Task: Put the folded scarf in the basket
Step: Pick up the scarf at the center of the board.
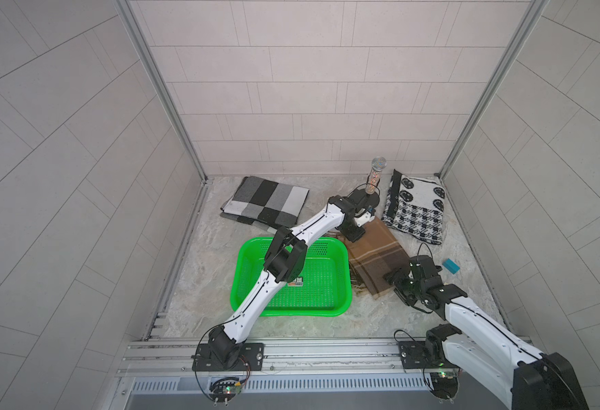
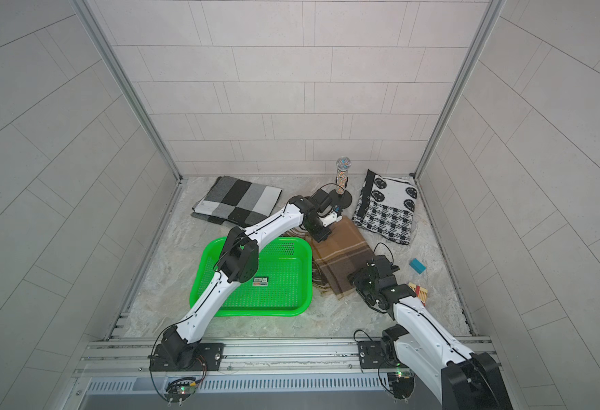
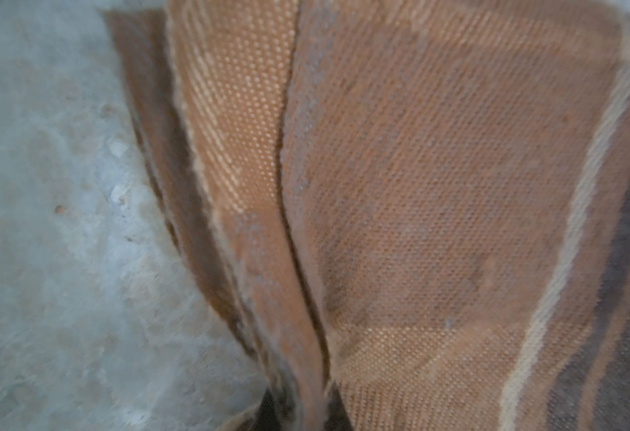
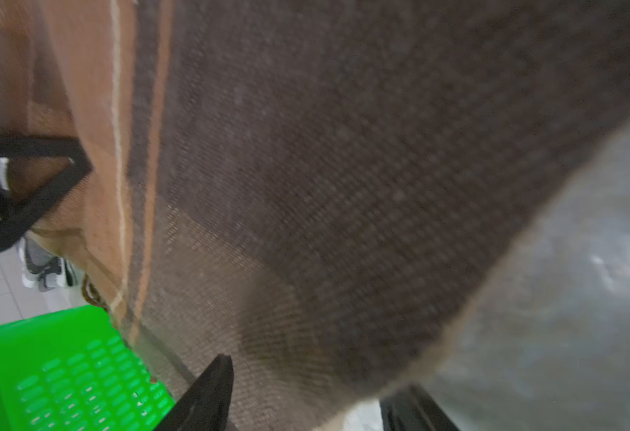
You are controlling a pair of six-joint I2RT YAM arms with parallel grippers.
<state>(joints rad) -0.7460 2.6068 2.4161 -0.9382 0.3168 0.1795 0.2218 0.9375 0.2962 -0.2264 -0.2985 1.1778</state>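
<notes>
The folded scarf (image 1: pixel 376 259) (image 2: pixel 341 255), brown plaid, lies on the marbled table just right of the bright green perforated basket (image 1: pixel 305 313) (image 2: pixel 263 314). The basket holds only a small sticker. My left gripper (image 1: pixel 353 236) (image 2: pixel 321 236) reaches over the basket to the scarf's far corner. In the left wrist view it (image 3: pixel 306 414) is shut on a pinched ridge of the scarf (image 3: pixel 436 186). My right gripper (image 1: pixel 396 280) (image 2: pixel 358 280) is at the scarf's near corner. It (image 4: pixel 306 395) stands open, fingers straddling the scarf's edge (image 4: pixel 343 186), with the basket (image 4: pixel 63 373) beside it.
A grey and black checked cloth (image 1: pixel 266 202) lies at the back left and a black and white patterned cloth (image 1: pixel 415 209) at the back right. A glittery microphone on a stand (image 1: pixel 374 177) stands between them. A teal block (image 1: pixel 451 266) and a wooden piece (image 2: pixel 419 291) lie right of the right gripper.
</notes>
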